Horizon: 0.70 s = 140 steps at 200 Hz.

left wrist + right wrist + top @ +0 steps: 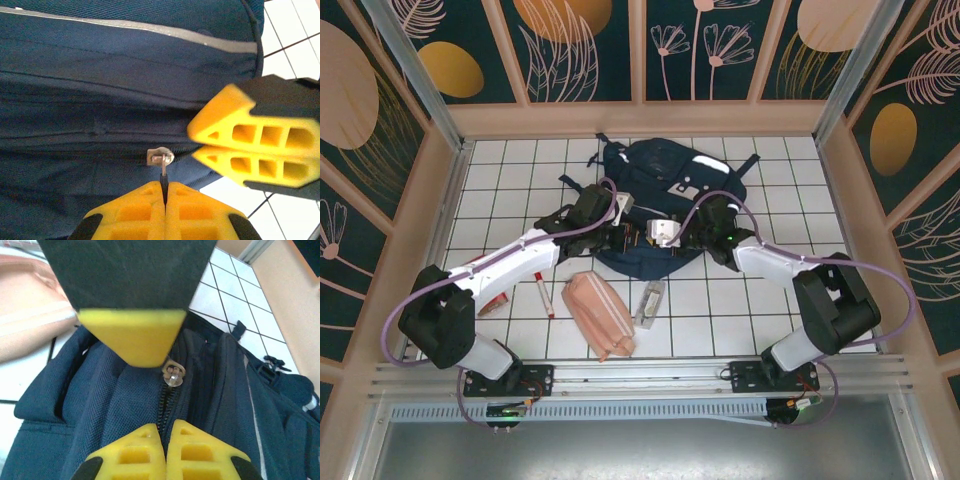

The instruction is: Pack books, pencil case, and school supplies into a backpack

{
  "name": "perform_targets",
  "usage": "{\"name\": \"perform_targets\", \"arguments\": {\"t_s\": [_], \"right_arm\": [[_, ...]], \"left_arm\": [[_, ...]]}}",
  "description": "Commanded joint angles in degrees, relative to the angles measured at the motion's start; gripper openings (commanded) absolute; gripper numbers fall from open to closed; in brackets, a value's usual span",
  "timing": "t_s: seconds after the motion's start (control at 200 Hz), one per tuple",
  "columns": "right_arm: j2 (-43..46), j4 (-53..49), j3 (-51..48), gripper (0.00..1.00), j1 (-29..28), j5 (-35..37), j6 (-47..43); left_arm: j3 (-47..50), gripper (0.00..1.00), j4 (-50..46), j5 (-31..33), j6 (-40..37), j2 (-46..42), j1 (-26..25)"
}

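Tabletop (500, 180): white square tiles w/ dark grout, tan wood-look rim (640, 118) at back & sides. Back wall (590, 50), left wall (360, 120) & right wall (910, 150): dark teal panels w/ gold ovals & pale pink leaf/flower line art, split by tan battens (638, 50). Left alu post (412, 60) & right alu post (865, 60) at rear corners. Near edge: alu rail (640, 375), then white slotted cable duct (640, 410), then plain grey sheet (640, 455).

White-and-black arms (510, 262), looping lilac cables (388, 325), yellow latticed fingers (135, 215); possibly a green light (731, 238).
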State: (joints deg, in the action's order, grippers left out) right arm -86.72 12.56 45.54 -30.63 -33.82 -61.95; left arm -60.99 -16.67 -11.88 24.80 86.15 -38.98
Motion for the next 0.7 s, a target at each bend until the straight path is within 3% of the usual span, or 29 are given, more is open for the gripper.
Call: {"name": "perform_targets", "arguments": {"t_s": [0.0, 0.185, 0.375, 0.445, 0.49, 0.586, 0.696], "right_arm": [[3.3, -6.5, -0.7, 0.0, 2.8, 5.7, -5.1], [9.1, -13.0, -1.8, 0.0, 7.4, 1.4, -11.9], [11.8, -18.2, -2.9, 0.0, 11.1, -0.9, -13.9], [12.3, -16.7, -2.7, 0.32, 10.9, -3.5, -8.1], [13.0, -12.7, -3.4, 0.43, 9.7, -5.6, -2.1], [13.6, -5.9, -4.0, 0.5, 4.8, -4.4, 6.4], [11.3, -4.0, -2.6, 0.52, 1.4, 0.2, 9.8]], "left_arm": [[1.2, 0.0, 0.5, 4.7, -5.3, -3.9, 0.5], [4.2, 0.0, 0.1, 11.7, -9.3, -4.2, 4.7], [2.6, 0.0, 0.6, 8.6, -14.5, -2.0, 6.2], [0.8, 0.0, 0.6, 2.1, -13.7, -1.1, 6.1], [0.3, 0.0, 2.0, -2.6, -11.8, -1.1, 6.0], [-0.5, 0.0, 5.8, -7.8, -7.6, -1.7, 5.5], [-2.9, 0.0, 5.7, -9.3, -6.5, -1.4, 4.3]]}}
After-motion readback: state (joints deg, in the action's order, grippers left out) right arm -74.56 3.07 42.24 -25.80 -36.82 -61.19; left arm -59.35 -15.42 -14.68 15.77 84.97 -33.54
